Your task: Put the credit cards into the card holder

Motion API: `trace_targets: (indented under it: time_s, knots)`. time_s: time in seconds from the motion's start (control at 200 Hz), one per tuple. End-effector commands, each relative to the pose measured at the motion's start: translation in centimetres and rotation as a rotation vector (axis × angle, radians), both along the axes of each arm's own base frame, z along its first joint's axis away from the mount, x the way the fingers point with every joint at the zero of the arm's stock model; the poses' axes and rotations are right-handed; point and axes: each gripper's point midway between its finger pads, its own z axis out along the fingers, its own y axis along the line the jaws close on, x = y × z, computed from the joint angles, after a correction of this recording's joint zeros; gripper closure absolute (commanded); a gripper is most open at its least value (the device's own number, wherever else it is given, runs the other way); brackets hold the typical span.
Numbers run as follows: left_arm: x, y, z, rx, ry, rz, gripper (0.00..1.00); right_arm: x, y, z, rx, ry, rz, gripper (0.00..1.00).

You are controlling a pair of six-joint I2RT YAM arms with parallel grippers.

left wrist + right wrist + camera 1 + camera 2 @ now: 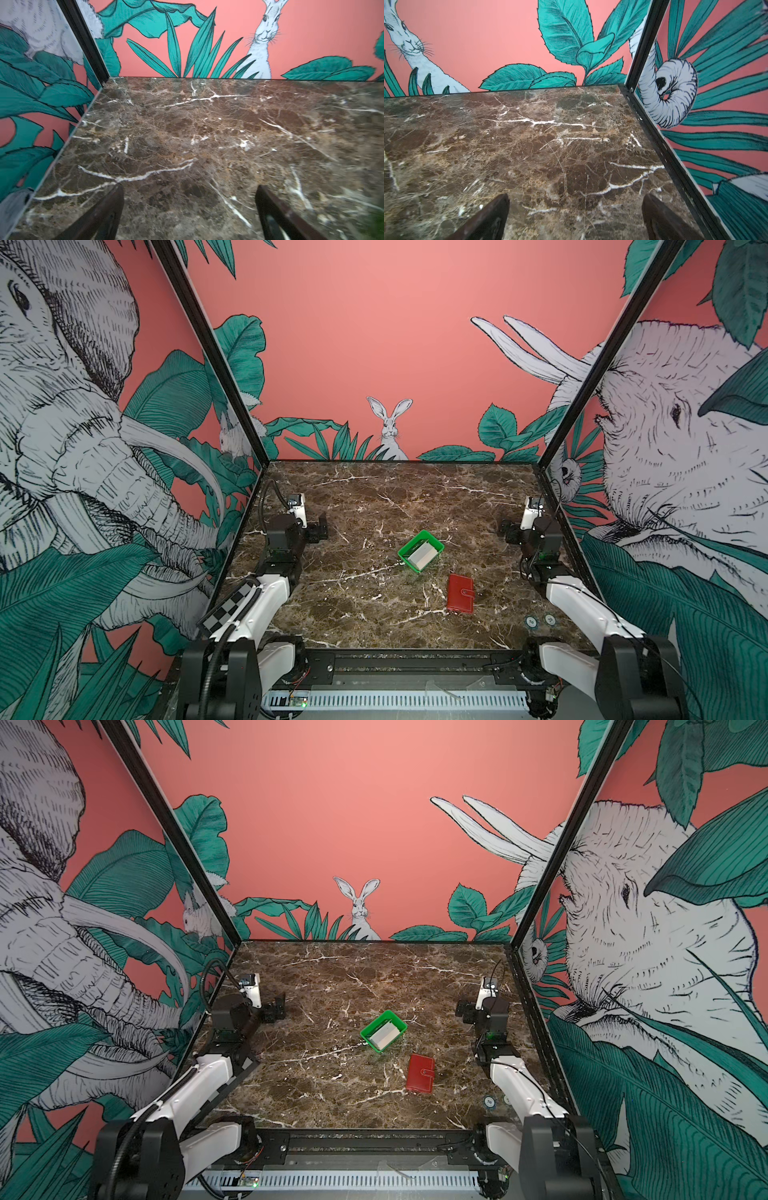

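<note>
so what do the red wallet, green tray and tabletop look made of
The red wallet: leather or faux leather, soft sheen, strap tab. The green tray: probably moulded plastic, uniform bright colour, thin walls. The tabletop: brown marble look, white veins; stone or printed laminate, cannot tell.

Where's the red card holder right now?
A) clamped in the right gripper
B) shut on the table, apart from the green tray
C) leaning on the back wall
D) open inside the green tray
B: in a top view the card holder lies shut on the table, its snap tab fastened, apart from the green tray.
</note>
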Motion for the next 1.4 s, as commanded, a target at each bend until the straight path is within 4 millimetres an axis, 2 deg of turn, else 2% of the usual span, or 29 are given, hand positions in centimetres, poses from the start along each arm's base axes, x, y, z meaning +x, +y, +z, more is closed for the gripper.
trace_targets:
  time_s: [0.0,0.14,0.24,0.42,0.56,0.695,0.775,0.91,1.05,1.215,1.39]
  knots:
    - [-2.6,-2.5,-1.4,-0.167,0.193,-0.051,0.01,-1.2,1.2,0.0,0.105,0.08,0.007,0.02]
    - [-4.8,-6.5,-1.1,-0.199,0.26,-0.158,0.01,-2.3,2.5,0.4,0.209,0.191,-0.029,0.02]
    - [-6.4,-9.2,-1.2,-0.279,0.308,-0.222,0.01,-2.9,5.1,0.4,0.253,0.254,0.028,0.02]
    - [-8.5,-12.2,-2.2,-0.366,0.413,-0.268,0.01,-5.2,9.1,0.2,0.254,0.332,0.088,0.02]
    - [-9.5,-14.4,-3.2,-0.396,0.471,-0.305,0.01,-7.3,12.1,-1.2,0.244,0.413,0.153,0.04]
    - [-9.6,-16.4,-3.9,-0.498,0.507,-0.332,0.01,-9.2,14.7,-3.1,0.304,0.49,0.24,0.04]
    - [-9.7,-17.9,-4.0,-0.551,0.525,-0.387,0.01,-10.0,15.6,-4.2,0.324,0.529,0.263,0.07]
    - [-9.7,-19.6,-4.5,-0.516,0.567,-0.425,0.03,-10.9,16.9,-5.8,0.374,0.574,0.303,0.17]
    - [-9.4,-21.0,-5.2,-0.503,0.597,-0.455,0.04,-11.4,18.0,-7.4,0.414,0.643,0.309,0.27]
    - [-9.0,-22.6,-6.0,-0.551,0.606,-0.489,0.08,-11.7,19.3,-9.2,0.427,0.711,0.335,0.32]
    - [-7.6,-23.9,-6.6,-0.603,0.607,-0.493,0.14,-10.9,22.4,-9.9,0.565,0.738,0.386,0.49]
